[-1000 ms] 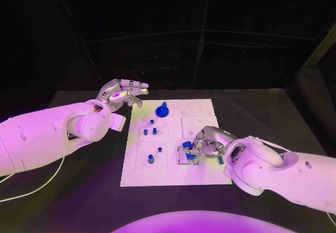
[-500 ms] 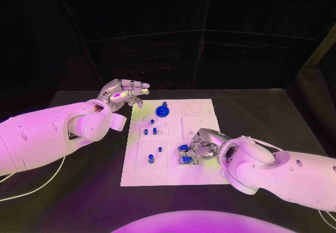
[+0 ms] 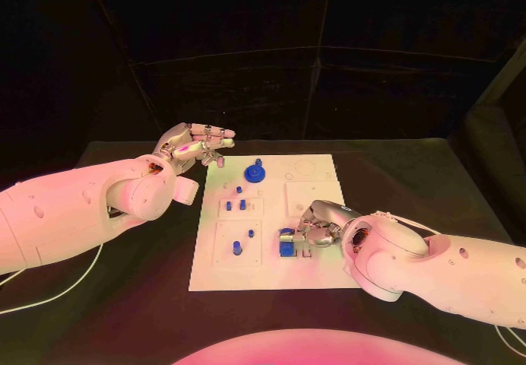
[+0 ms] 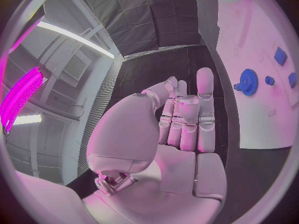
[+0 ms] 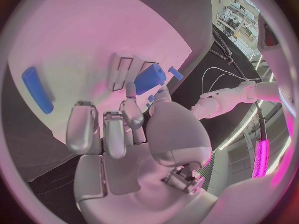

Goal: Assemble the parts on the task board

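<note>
Right hand (image 3: 318, 230) pinches a blue part (image 5: 149, 77) low over the task board (image 3: 312, 274), its long axis tilted toward the slot just below. My left hand (image 3: 195, 144) hovers well apart, fingers loosely spread, holding nothing.

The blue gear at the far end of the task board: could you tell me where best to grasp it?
Probably by the small knob on top of the blue gear, pinched from above: the disc lies flat on the task board, leaving little edge to grip. The left hand is nearest.
</note>
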Robot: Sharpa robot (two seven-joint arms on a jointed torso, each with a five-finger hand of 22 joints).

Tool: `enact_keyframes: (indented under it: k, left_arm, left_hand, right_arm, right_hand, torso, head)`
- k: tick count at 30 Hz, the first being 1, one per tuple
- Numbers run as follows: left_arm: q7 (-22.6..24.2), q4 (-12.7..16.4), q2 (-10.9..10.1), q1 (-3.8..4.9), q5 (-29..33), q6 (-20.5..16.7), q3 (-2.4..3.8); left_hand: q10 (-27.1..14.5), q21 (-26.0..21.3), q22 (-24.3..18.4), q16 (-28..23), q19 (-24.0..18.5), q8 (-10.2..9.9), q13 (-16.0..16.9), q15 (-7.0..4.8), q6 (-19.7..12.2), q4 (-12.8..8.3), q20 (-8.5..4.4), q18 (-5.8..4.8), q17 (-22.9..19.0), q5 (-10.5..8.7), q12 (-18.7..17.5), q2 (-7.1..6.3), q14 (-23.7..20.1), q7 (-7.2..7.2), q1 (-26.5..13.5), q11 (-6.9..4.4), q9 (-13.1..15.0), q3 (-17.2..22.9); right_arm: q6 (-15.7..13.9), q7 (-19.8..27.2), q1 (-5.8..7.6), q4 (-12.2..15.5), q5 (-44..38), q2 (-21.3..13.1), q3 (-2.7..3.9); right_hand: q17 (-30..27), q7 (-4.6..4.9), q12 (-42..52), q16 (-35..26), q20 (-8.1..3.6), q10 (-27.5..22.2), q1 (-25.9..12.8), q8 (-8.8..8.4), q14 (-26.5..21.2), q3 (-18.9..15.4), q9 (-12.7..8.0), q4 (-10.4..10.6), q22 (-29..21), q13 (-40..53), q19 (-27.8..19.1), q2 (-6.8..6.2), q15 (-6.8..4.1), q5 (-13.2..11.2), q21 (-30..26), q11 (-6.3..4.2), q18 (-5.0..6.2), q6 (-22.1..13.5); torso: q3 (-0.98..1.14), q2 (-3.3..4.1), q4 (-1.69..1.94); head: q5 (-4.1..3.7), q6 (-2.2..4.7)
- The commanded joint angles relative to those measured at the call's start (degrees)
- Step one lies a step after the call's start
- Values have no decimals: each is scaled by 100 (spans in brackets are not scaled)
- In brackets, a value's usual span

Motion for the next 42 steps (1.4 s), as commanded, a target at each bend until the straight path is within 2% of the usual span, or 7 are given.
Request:
enact_keyframes:
  k: [1,11,19,23,30,34,42]
  left_arm:
    - [8,5,3,8,14,68,5]
    - [5,-11,14,8,14,76,4]
    - [-6,-22,19,7,14,85,2]
    - [-10,-24,22,7,14,89,0]
    - [-13,-27,26,7,14,95,-3]
    - [-14,-27,24,7,14,96,-5]
    - [-15,-25,19,7,14,94,-6]
  left_hand:
    - [-44,-30,-9,-34,-28,23,10,4,-47,-2,0,65,-8,12,28,40,-48,2,9,-2,-9,-21]
    - [-44,-30,-9,-34,-28,23,10,4,-47,-2,0,65,-8,12,28,40,-48,2,9,-2,-9,-21]
    - [-44,-30,-9,-34,-28,23,10,4,-47,-2,0,65,-8,12,28,40,-48,2,9,-2,-9,-21]
    - [-45,-30,-9,-34,-28,23,10,4,-47,-2,0,65,-8,12,29,41,-48,2,9,-2,-9,-21]
    - [-66,-35,-10,-36,-30,28,13,5,-54,-8,1,66,-14,12,39,41,-55,4,14,1,-12,-23]
    - [-66,-35,-10,-36,-30,28,13,5,-54,-8,1,66,-14,12,39,41,-55,4,14,1,-12,-23]
    - [-66,-35,-10,-36,-30,28,13,5,-54,-8,1,66,-14,12,39,41,-55,4,14,1,-12,-23]
  right_arm:
    - [-70,-23,8,-1,-123,-7,3]
    - [-21,138,8,76,-150,-61,3]
    - [164,321,8,189,-169,-121,3]
    - [211,316,8,184,-286,-127,3]
    - [195,178,8,92,-479,-105,3]
    - [284,182,8,65,-517,-94,3]
    - [288,364,8,53,-464,-53,3]
  right_hand:
    - [521,22,-69,-34,-9,-65,-112,-28,410,35,13,7,-16,-42,-18,-64,-14,-112,-12,-2,-106,-32]
    - [528,25,-127,-36,-3,-69,-69,-29,412,247,45,-15,-7,-50,-18,-196,-10,-95,-14,1,-106,-45]
    - [559,17,-121,-23,-11,-30,863,-9,419,435,109,-315,50,21,0,-308,-18,67,7,-8,-115,-46]
    - [574,19,-111,-16,-12,-17,1085,-3,422,451,126,-429,74,48,8,-296,-18,62,17,-8,-120,-43]
    - [590,9,-9,-9,-15,49,1267,21,425,491,152,-513,107,151,21,-145,-25,108,32,-18,-125,-9]
    - [595,3,-7,-7,-20,55,1369,23,426,494,160,-579,110,163,21,-120,-30,154,32,-25,-125,-9]
    - [609,-3,53,1,-22,92,1370,35,429,486,169,-572,127,219,27,-55,-33,170,40,-30,-129,17]
  torso:
    - [4,0,-2]
    - [12,3,-7]
    - [8,-1,-7]
    - [4,-1,-4]
    - [0,0,3]
    - [1,2,2]
    - [4,-2,-9]
  head:
    - [1,-3]
    - [-5,-24]
    - [-12,-39]
    - [-17,-42]
    - [-29,-48]
    - [-15,-55]
    - [-2,-58]
